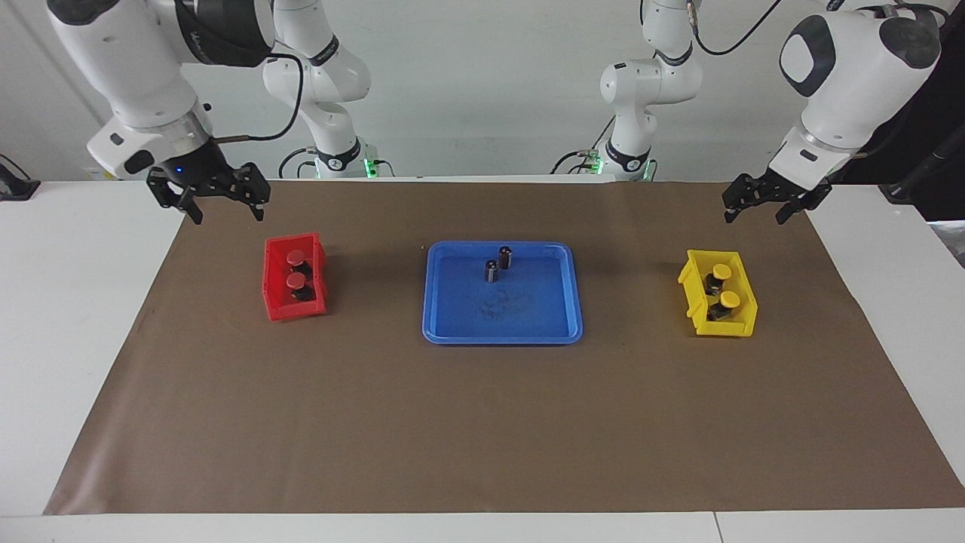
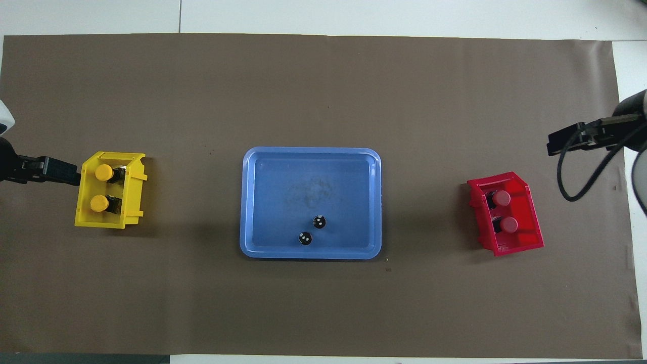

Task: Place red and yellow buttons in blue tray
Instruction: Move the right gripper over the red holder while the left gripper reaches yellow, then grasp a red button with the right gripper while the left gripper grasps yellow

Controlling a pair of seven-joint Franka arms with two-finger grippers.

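Two red buttons (image 1: 295, 259) (image 2: 501, 197) stand in the red bin (image 1: 275, 290) toward the right arm's end of the table. Two yellow buttons (image 1: 721, 271) (image 2: 103, 172) sit in the yellow bin (image 1: 742, 326) toward the left arm's end. The blue tray (image 1: 501, 338) (image 2: 313, 172) lies between the bins. My right gripper (image 1: 226, 213) (image 2: 571, 139) hangs open and empty over the brown mat beside the red bin. My left gripper (image 1: 754, 215) (image 2: 50, 172) hangs open and empty over the mat at the yellow bin's outer edge.
Two small dark cylinders (image 1: 505, 256) (image 2: 319, 221) stand in the blue tray, on its side nearer the robots. A brown paper mat (image 1: 482, 422) covers most of the white table (image 1: 68, 302).
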